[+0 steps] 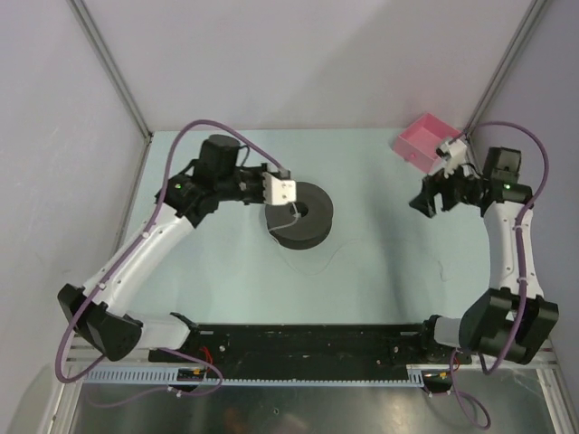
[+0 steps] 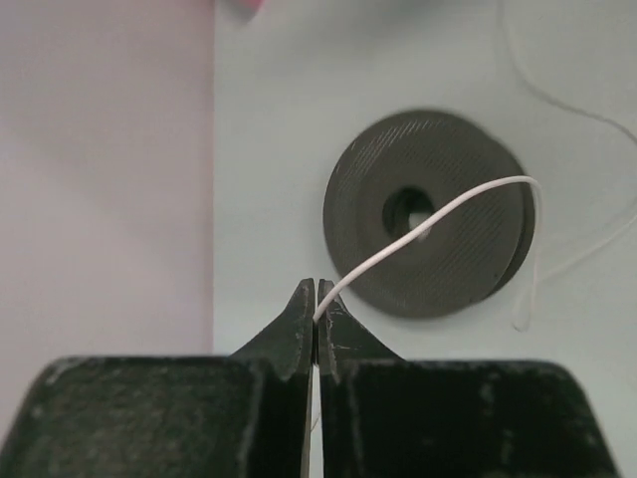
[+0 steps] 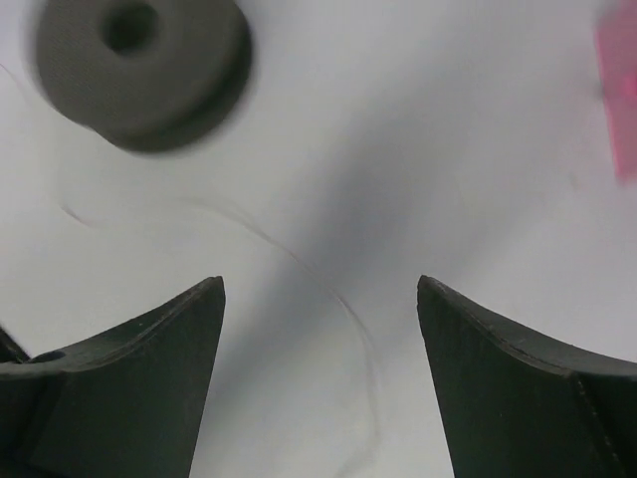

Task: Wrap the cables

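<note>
My left gripper (image 2: 317, 299) has its jaws pressed together on the wire (image 2: 453, 202), pinching it right at the tips, low in the centre of the left wrist view. From there the white strand arches across the face of the dark grey spool (image 2: 468, 264), passes in front of the hub hole, bends over the right rim and drops to the table (image 2: 269, 149). More slack trails toward the upper right of the frame.

My worry is the grip. The wire is hair-fine and held only at the very tips, so any pull could slide it out. The spool lies flat and nothing pins it, so I judge that tension would drag or tilt it rather than lay a turn. The loose slack could also kink or catch on the rim.

My right gripper (image 3: 318, 289) is spread wide and holds nothing. It sits at the right of the overhead view near the pink box (image 1: 423, 142), well apart from the spool, so it steadies nothing.

The upper flange hides the core, so I cannot tell whether any turns are wound on. The wire's far end runs out of frame. The overhead view barely shows the strand. The right wrist view is blurred, and a faint curved line between its fingers may be slack, though I cannot be sure.
</note>
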Available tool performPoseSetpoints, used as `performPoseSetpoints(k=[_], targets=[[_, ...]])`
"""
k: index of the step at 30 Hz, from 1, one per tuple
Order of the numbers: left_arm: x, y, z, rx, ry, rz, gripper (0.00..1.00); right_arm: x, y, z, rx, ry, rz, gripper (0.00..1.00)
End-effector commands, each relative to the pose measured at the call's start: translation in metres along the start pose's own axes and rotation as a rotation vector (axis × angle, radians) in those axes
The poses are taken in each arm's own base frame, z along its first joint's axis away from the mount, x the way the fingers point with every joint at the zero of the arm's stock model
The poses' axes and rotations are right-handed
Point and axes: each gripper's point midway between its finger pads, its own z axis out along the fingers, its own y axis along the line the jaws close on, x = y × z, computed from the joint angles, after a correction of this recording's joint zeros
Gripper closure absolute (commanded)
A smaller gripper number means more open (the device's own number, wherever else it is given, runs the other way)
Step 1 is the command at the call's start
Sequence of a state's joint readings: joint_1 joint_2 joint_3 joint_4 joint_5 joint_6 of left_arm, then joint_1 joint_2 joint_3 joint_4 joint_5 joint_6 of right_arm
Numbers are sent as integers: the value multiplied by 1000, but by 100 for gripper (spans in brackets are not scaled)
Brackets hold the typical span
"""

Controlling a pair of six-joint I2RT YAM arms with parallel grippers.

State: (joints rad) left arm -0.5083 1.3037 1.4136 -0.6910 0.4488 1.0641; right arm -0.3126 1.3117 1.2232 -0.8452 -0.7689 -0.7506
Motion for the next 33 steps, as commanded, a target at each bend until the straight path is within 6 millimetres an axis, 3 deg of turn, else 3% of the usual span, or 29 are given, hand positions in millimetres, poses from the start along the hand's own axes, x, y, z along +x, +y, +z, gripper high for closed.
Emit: performPoseSetpoints(k=[1,4,7,11,16,26,30,33], targets=[[-53,-2,22,2,-105,161,98,-103,65,4,-207,-285,91,18],[-72,-9,35,5,-141,224,95,-137,112,15,-367,-336,133,19],[-80,-15,44,-3,-154,280,92,-157,154,24,-516,-342,177,20],[-83,-15,50,-14,-153,289,92,-168,198,34,-670,-314,217,20],[-86,-14,52,-25,-160,286,91,-176,236,42,-784,-296,213,20],[-84,-18,55,-23,-158,305,91,-167,267,52,-860,-253,170,26],[-80,-22,57,-17,-148,318,91,-167,266,50,-862,-251,171,26],[-75,-24,57,-20,-135,330,92,-162,251,48,-825,-235,210,25]])
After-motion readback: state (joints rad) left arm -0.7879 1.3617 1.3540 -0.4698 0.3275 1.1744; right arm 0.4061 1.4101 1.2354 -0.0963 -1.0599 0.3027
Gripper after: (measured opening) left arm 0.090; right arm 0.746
